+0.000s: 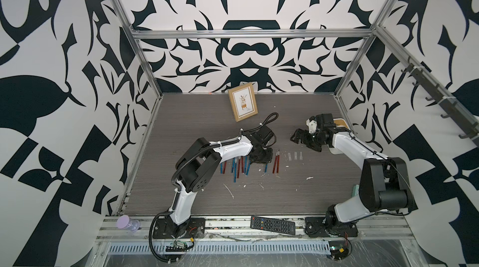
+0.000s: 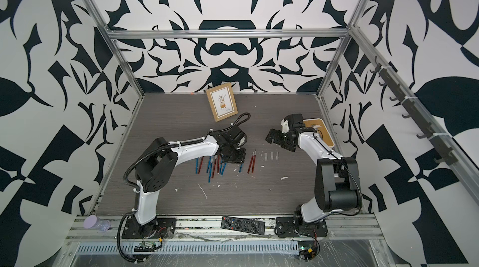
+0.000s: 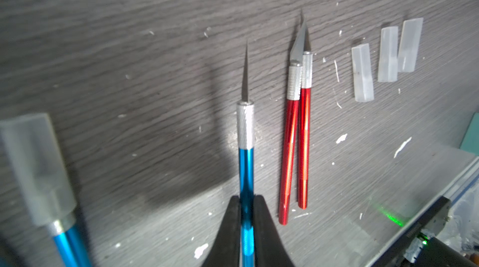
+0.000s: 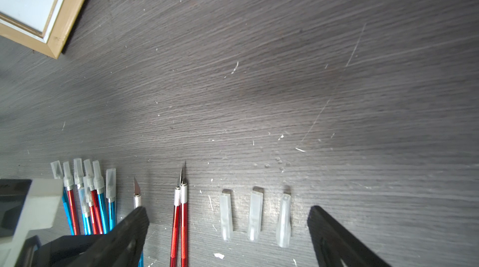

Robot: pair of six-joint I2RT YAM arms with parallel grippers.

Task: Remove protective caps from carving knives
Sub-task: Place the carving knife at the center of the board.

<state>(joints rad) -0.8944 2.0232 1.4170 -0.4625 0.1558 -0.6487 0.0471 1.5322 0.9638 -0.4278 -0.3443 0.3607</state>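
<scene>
My left gripper [image 3: 246, 201] is shut on the handle of a blue carving knife [image 3: 245, 149] whose blade is bare. Beside it lie two uncapped red knives [image 3: 295, 136] and three loose translucent protective caps [image 3: 363, 72] in a row on the table. My right gripper [image 4: 228, 212] hangs open just above those caps [image 4: 255, 216], holding nothing. A cluster of several blue and red knives [image 4: 88, 193] still wears caps. In both top views the left gripper [image 1: 261, 158] is low over the knives [image 1: 238, 166], and the right gripper [image 2: 273, 136] is behind the caps [image 2: 272, 155].
A wooden picture frame [image 1: 242, 102] leans at the back wall. A cork-topped tray [image 2: 317, 131] sits at the right wall behind the right arm. A black remote [image 1: 272, 225] and a purple-lidded jar [image 1: 128, 223] lie on the front rail. White flecks [image 1: 229, 190] dot the table.
</scene>
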